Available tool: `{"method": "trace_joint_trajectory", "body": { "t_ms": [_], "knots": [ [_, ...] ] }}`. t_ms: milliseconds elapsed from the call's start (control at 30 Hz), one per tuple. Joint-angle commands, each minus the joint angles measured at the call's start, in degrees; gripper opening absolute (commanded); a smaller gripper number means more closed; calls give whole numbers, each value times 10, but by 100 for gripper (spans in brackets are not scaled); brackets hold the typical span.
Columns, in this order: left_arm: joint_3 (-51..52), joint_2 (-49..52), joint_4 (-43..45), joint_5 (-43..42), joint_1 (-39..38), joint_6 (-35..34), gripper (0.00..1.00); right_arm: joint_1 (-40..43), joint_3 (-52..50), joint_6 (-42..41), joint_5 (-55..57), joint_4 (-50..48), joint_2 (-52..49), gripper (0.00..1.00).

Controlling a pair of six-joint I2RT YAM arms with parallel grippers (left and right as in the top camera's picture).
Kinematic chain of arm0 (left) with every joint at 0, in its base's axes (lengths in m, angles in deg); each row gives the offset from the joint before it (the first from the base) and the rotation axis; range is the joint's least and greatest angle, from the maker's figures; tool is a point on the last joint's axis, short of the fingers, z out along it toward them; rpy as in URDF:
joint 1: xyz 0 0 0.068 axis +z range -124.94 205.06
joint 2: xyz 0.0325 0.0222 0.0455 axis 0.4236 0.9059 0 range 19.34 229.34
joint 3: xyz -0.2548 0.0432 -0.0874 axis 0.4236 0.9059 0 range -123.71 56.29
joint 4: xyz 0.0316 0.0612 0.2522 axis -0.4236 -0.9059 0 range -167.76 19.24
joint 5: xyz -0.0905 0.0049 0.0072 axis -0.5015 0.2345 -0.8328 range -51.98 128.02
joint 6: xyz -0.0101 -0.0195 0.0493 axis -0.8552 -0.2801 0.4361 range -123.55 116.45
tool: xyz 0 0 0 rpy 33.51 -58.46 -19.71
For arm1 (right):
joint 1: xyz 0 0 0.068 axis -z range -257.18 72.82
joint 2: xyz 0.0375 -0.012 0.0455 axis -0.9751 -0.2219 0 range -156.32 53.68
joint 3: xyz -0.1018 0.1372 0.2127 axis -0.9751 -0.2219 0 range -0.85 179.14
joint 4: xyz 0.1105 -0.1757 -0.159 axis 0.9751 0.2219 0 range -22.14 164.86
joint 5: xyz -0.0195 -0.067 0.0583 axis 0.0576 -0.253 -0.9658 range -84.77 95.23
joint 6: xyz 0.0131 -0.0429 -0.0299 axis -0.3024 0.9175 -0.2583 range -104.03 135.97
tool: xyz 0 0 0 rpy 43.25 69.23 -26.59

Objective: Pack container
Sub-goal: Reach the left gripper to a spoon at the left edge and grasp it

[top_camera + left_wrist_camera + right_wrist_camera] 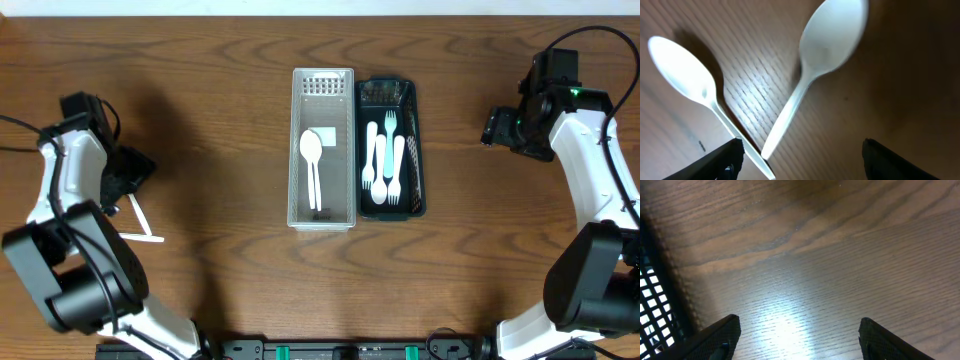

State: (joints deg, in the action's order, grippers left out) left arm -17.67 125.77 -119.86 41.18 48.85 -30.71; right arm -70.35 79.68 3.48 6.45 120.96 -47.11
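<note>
We get bright, even light from above on the wooden table; a soft shadow spreads beside the left arm. Left wrist pic: v. close, soft focus, left-hand spoon and upper spoon blown out white, glare streak on wood btwn them, right side dim. Right wrist pic: glare patch bottom centre, top darker.

Out at the far left, the left arm, white links on black joints, folds back on itself, wrist turned inward, and the left claw points downward with jaws spread wide, nothing between its dark fingertips. Across on the far right, the right arm stretches up along the edge, wrist bent inward, and the right claw gapes too, fingers well apart, gripping nothing.
</note>
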Motion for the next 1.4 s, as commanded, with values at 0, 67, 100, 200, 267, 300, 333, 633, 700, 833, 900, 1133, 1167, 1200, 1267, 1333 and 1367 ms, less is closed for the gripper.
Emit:
{"method": "trace_joint_trajectory", "body": {
  "t_ms": [0, 67, 100, 200, 267, 300, 333, 633, 700, 833, 900, 1133, 1167, 1200, 1267, 1333, 1367],
  "knots": [
    [-1, 21, 7, -6, 17, 36, 79, 3, -1, 10, -1, 2, 0, 79],
    [-1, 32, 12, -7, 24, 50, 78, 3, -1, 10, -2, 2, 0, 79],
    [-1, 37, 14, -8, 26, 58, 78, 3, -1, 10, -2, 2, 0, 79],
    [-1, 46, 22, -12, 28, 80, 79, 3, -1, 10, -2, 2, 0, 79],
    [-1, 50, 31, -13, 28, 95, 79, 3, -1, 10, -1, 2, 0, 79],
    [-1, 50, 35, -13, 28, 99, 79, 3, -1, 10, -1, 2, 0, 79],
    [-1, 50, 39, -16, 28, 105, 79, 3, -1, 10, -1, 2, 0, 79],
    [-1, 50, 71, -54, 29, 140, 79, 3, -1, 10, 0, 3, 0, 79],
    [-1, 50, 75, -53, 30, 140, 79, 3, -1, 10, 0, 3, 0, 79],
    [0, 51, 78, -53, 32, 141, 79, 3, -1, 10, 1, 5, 0, 79],
    [3, 52, 81, -53, 34, 140, 79, 3, -1, 10, 1, 5, 0, 79],
    [6, 72, 81, -54, 38, 141, 79, 3, -1, 10, 1, 4, 0, 80],
    [6, 78, 81, -54, 38, 141, 79, 3, -1, 10, 1, 4, 0, 80],
    [6, 83, 80, -54, 38, 140, 79, 3, -1, 10, 1, 4, 0, 80],
    [6, 91, 78, -54, 38, 140, 79, 3, -1, 10, 1, 5, 0, 80],
    [6, 93, 78, -53, 38, 140, 79, 3, -1, 10, 1, 5, 0, 80],
    [6, 93, 79, -53, 38, 140, 79, 3, -1, 10, 1, 5, 0, 80]
  ]
}}
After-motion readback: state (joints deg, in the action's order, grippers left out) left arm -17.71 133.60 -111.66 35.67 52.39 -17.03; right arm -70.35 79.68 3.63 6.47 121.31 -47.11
